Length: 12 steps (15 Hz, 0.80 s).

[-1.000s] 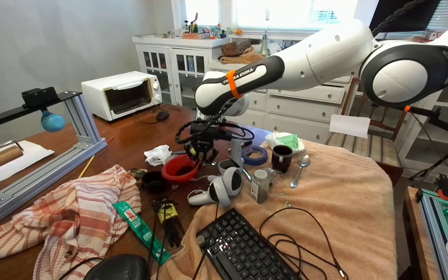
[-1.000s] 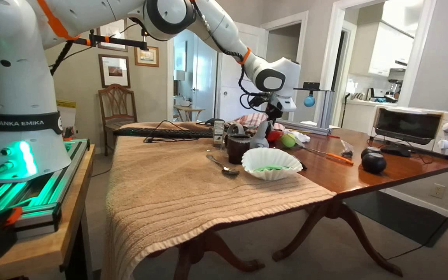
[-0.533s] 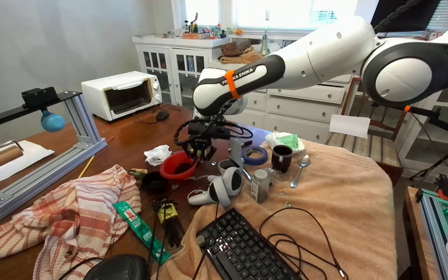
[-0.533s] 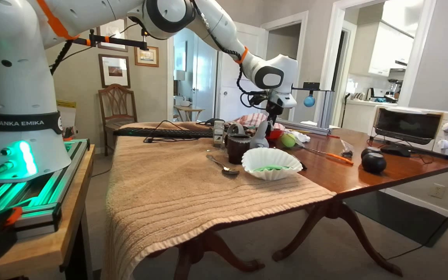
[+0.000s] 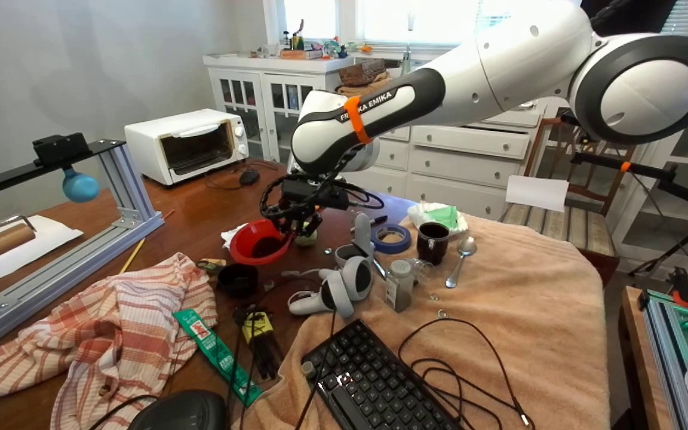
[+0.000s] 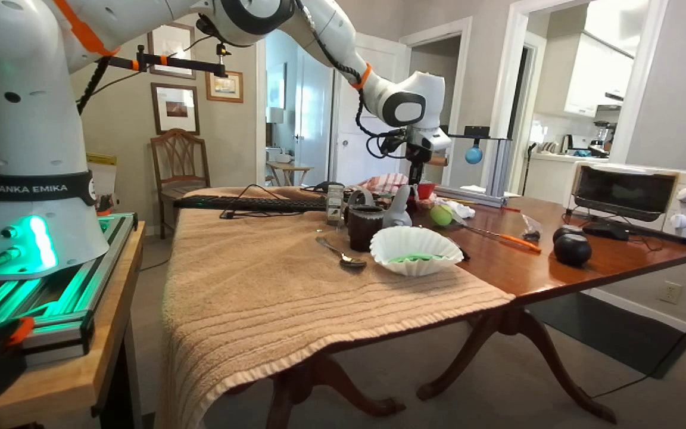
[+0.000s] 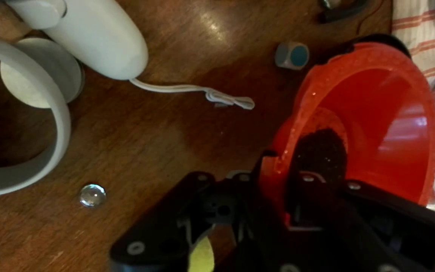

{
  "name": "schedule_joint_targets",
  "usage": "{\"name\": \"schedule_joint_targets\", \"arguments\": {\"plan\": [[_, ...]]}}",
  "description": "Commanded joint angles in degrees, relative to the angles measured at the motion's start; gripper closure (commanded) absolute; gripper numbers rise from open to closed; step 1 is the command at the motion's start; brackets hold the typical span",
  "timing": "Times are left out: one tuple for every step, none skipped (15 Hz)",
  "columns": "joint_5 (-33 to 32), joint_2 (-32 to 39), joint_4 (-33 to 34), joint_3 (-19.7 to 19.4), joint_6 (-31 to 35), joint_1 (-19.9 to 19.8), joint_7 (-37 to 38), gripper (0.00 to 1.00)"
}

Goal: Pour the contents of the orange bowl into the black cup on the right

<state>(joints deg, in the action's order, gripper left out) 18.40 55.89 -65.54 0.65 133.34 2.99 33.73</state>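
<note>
Wrist view: pinches the rim of a round red-orange plastic bowl (image 7: 398,124) between both tips of a black two-fingered gripper (image 7: 278,175), clamped onto it. Holds dark, fine-grained contents (image 7: 321,153) at the bottom of the bowl. In both exterior views, hangs from the gripper, tilted, above a polished brown wooden table (image 5: 194,221); in an exterior view, hovers near a small round black cup (image 5: 237,279). Shows, well apart from the bowl, a glossy black cylindrical cup (image 5: 432,248) upright on a tan terry towel (image 5: 517,286), between a silver metal spoon (image 5: 458,264) and a roll of blue tape (image 5: 393,248).
</note>
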Motion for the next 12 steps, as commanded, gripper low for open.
{"name": "schedule_joint_targets", "arguments": {"plan": [[2.9, -4.6, -7.4, 3.2, 4.1, -2.1, -5.5, 0.98], [3.8, -5.4, -8.5, 4.0, 4.7, -2.8, -7.2, 0.98], [4.7, -6.1, -9.6, 4.8, 5.2, -3.3, -8.9, 0.98], [5.8, -6.9, -10.6, 5.8, 4.9, -4.1, -10.8, 0.98], [6.5, -7.7, -11.6, 6.4, 4.3, -4.7, -12.0, 0.98], [6.8, -8.6, -12.7, 6.5, 3.6, -4.9, -12.4, 0.98], [7.1, -9.5, -13.8, 6.4, 3.5, -4.9, -12.5, 0.98], [7.2, -10.7, -15.5, 6.2, 3.6, -4.9, -12.4, 0.98], [7.2, -11.8, -16.9, 6.0, 3.7, -4.8, -12.1, 0.98], [7.1, -12.7, -18.3, 5.6, 3.7, -4.5, -11.4, 0.98], [6.3, -13.3, -18.6, 5.0, 2.4, -4.0, -10.8, 0.98], [6.1, -9.8, -13.8, 4.9, 3.0, -3.8, -10.9, 0.94]]}}
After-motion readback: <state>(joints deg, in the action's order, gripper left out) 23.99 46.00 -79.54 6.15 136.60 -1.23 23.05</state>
